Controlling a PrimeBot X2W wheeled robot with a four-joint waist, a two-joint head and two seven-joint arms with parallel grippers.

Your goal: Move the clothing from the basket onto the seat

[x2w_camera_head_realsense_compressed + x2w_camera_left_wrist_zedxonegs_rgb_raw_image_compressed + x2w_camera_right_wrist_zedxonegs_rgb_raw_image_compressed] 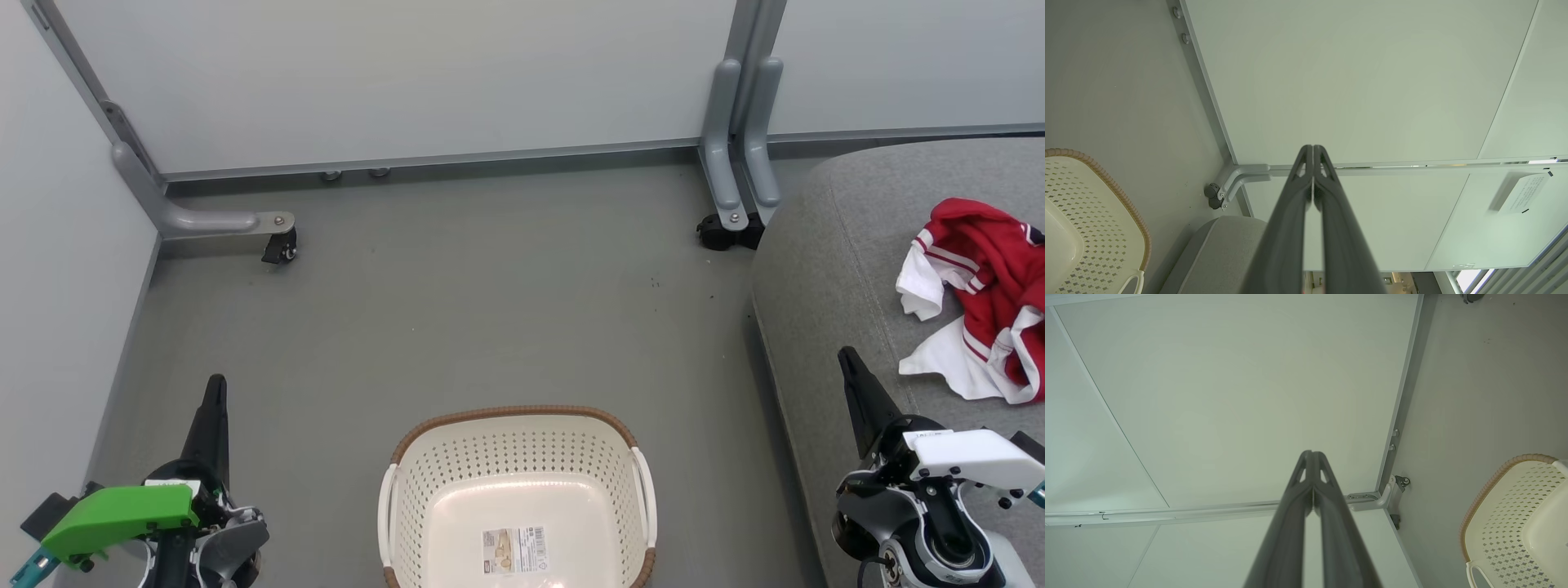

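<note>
The basket [514,411] is empty and the clothing [992,253] lies on the seat [824,269]. My left hand [215,384] and right hand [845,355] are both shut, empty. I judge nothing is left to fetch.

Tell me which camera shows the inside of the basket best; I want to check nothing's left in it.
Head view: it looks straight down into the basket, showing its bare bottom and label sticker, with nothing lying in it. The wrist views each catch a corner of the basket: rim and perforated wall.
</note>
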